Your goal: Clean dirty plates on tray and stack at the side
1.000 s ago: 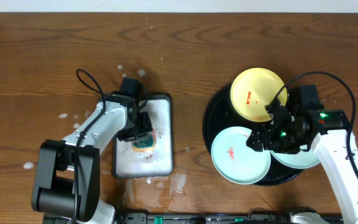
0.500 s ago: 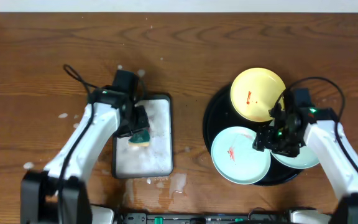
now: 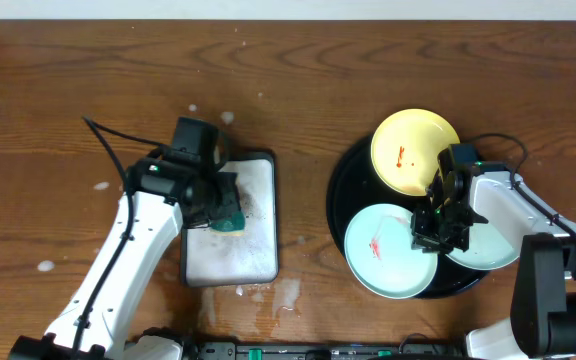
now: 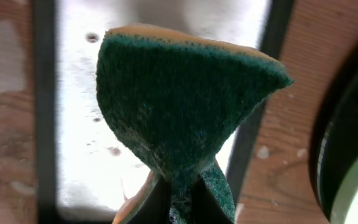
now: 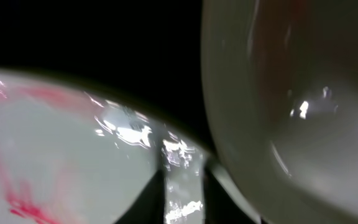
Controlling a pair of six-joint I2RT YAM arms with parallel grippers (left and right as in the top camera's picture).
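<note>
Three dirty plates lie on the round black tray (image 3: 336,205). The yellow plate (image 3: 408,148) is at the back. A mint-green plate (image 3: 383,255) with red smears lies at the front left, and a second mint plate (image 3: 493,252) is partly hidden under my right arm. My right gripper (image 3: 428,230) is shut on the right rim of the front mint plate (image 5: 55,149), and the rim shows between its dark fingers (image 5: 182,199). My left gripper (image 3: 218,205) is shut on a green sponge (image 4: 185,106), held over the white sponge tray (image 3: 253,250).
Soapy drops and foam spots dot the brown table around the sponge tray (image 4: 79,124), with a wet patch (image 3: 286,292) at its front right corner. The black tray's edge (image 4: 347,130) shows at the right of the left wrist view.
My right gripper has closed on the front mint plate's rim. The left arm has swung outward and lifted the sponge slightly toward the back of the sponge tray.
</note>
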